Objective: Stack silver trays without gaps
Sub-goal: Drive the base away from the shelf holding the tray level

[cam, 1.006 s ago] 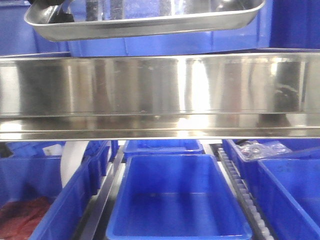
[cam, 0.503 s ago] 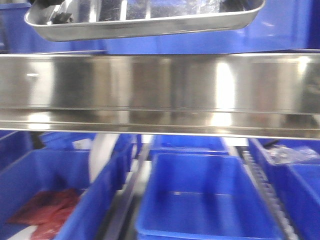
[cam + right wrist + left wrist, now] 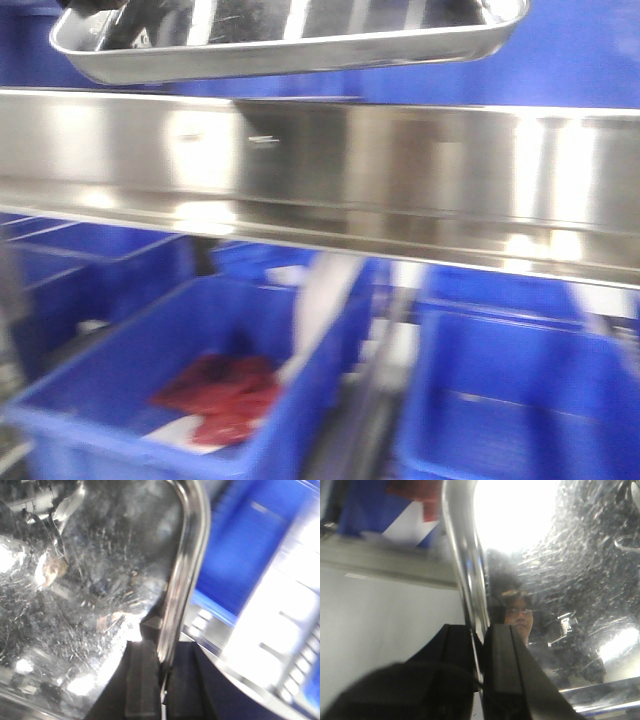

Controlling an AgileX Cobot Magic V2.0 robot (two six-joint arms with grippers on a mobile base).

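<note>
Blue plastic bins [image 3: 100,430] sit beneath a long reflective steel shelf rail [image 3: 320,160]. Above the rail hangs a shallow, mirror-shiny silver tray [image 3: 290,45]. The left end effector [image 3: 479,632] and the right end effector [image 3: 161,652] each pinch its rolled rim, closed narrowly.

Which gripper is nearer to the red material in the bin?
Left. The left gripper clamps the silver tray end toward the red material; the right gripper clamps the opposite end.
</note>
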